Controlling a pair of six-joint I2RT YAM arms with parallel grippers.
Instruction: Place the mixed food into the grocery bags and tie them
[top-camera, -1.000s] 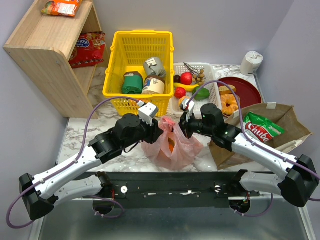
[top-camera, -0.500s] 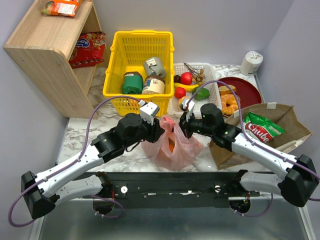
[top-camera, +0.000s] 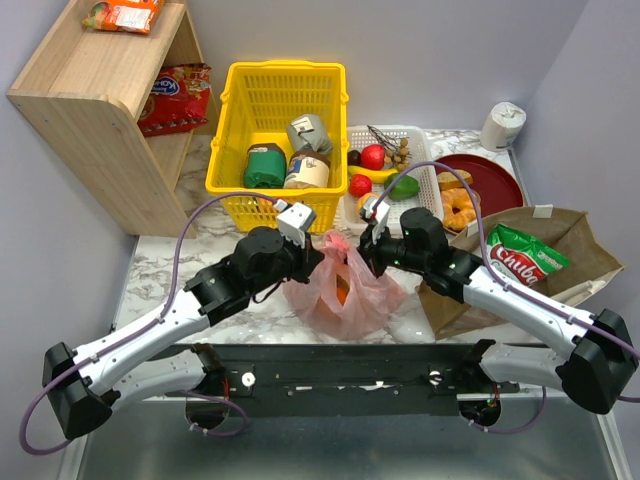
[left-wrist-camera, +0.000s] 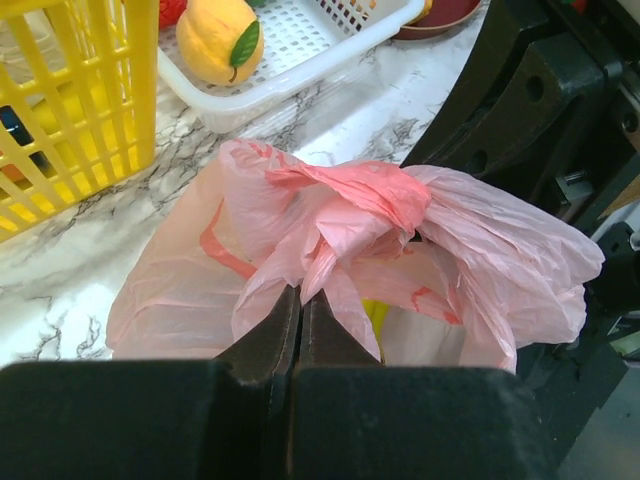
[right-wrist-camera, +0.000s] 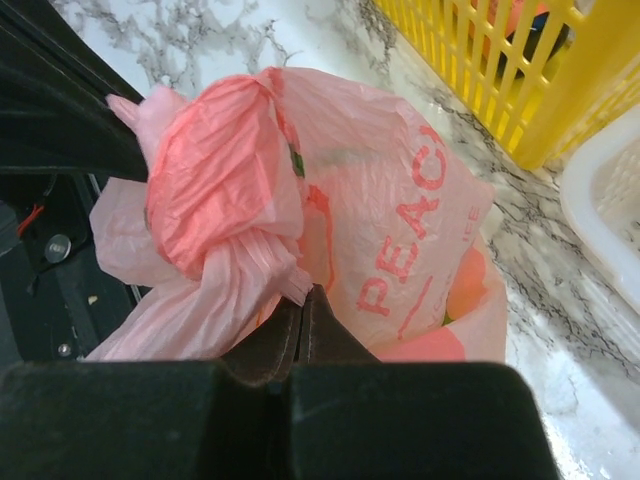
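The pink plastic bag (top-camera: 345, 290) sits on the marble between my arms, its handles twisted into a knot on top. My left gripper (top-camera: 318, 256) is shut on one handle end, which shows in the left wrist view (left-wrist-camera: 300, 295) just below the knot of the bag (left-wrist-camera: 340, 205). My right gripper (top-camera: 363, 250) is shut on the other handle end (right-wrist-camera: 305, 293) of the bag (right-wrist-camera: 400, 220). An orange fruit (right-wrist-camera: 465, 280) and something yellow (left-wrist-camera: 376, 315) show through the plastic. The brown paper bag (top-camera: 575, 235) lies at the right with the green crisp packet (top-camera: 524, 256) at its mouth.
A yellow basket (top-camera: 285, 68) with tins and jars stands behind the bag, next to a white tray (top-camera: 390, 130) of fruit and a red plate (top-camera: 497, 180) with pastries. A wooden shelf (top-camera: 95, 95) with snack packets is at far left. A white roll (top-camera: 503, 125) is at far right.
My left gripper has shut on its handle end. The right gripper and the bag have hardly moved.
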